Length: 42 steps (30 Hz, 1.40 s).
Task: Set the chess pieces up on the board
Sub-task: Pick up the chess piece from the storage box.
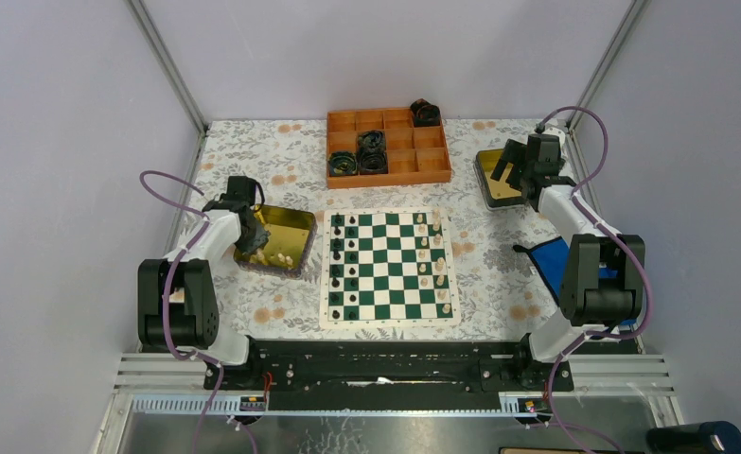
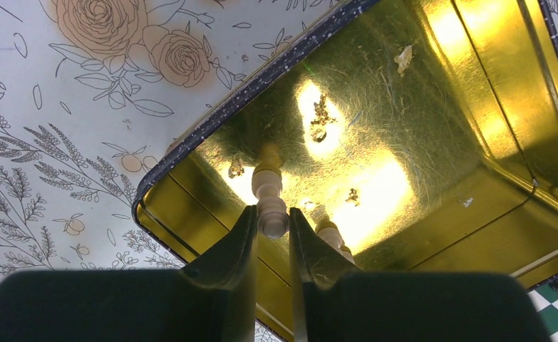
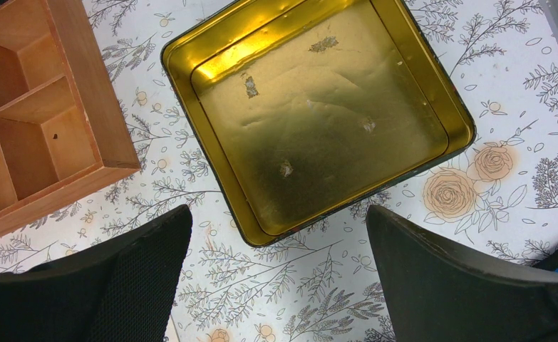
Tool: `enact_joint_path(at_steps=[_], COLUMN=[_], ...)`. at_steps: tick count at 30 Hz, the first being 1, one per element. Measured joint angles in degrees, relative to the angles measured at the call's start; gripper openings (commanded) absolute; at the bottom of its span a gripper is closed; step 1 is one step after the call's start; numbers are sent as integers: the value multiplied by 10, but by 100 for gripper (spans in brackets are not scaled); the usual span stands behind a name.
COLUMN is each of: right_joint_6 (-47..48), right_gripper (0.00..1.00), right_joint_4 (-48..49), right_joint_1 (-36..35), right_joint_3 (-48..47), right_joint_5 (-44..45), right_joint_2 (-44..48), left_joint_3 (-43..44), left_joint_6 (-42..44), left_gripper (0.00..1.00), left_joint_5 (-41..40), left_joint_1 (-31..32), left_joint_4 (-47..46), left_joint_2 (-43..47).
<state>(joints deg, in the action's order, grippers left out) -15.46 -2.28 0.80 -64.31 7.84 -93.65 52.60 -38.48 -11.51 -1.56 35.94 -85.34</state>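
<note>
The board (image 1: 390,270), a flat square of dark green and white checks with a pale cream border, lies mid-bench on a cloth (image 1: 272,151) printed with grey sprigs and tan roses. Small turned black pieces (image 1: 349,265) stand along its left side and cream pieces (image 1: 432,260) along its right. Left of the board sits a shallow square tin (image 1: 286,227), dark outside and scratched glossy gold inside, with several loose cream figurines (image 1: 270,255) lying in its near part. The left arm (image 1: 196,255) bends at the elbow and reaches forward and down into this tin. In its wrist view the left jaws are drawn in narrow, their dark tapered fingers (image 2: 244,235) pressed against either side of the rounded end of a cream piece (image 2: 269,192) lying on the gold floor. Another figurine (image 2: 333,239) lies just beside it. The right arm (image 1: 574,218) stretches towards the far right, over a second gold-lined tin (image 3: 318,121) with rounded corners. The right jaws are spread wide with nothing between them, their finger (image 3: 119,285) finely textured. An orange wooden compartment tray (image 1: 388,147) holds black coiled rolls (image 1: 371,151) beyond the board.
</note>
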Motion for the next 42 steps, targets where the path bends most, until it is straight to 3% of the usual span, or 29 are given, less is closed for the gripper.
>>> enact_joint_path(at_steps=[32,36,42], right_joint_6=[0,0,0], right_gripper=[100,100,100], right_joint_4=[0,0,0], right_joint_1=[0,0,0], right_joint_3=[0,0,0], right_joint_5=[0,0,0], right_joint_2=[3,3,5], left_joint_3=[38,79,153], left_joint_6=[23,37,66], left_gripper=[0,0,0], left_joint_5=[27,40,50], left_joint_1=[3,39,195], left_joint_4=[27,30,17], left_joint_2=[59,68,71])
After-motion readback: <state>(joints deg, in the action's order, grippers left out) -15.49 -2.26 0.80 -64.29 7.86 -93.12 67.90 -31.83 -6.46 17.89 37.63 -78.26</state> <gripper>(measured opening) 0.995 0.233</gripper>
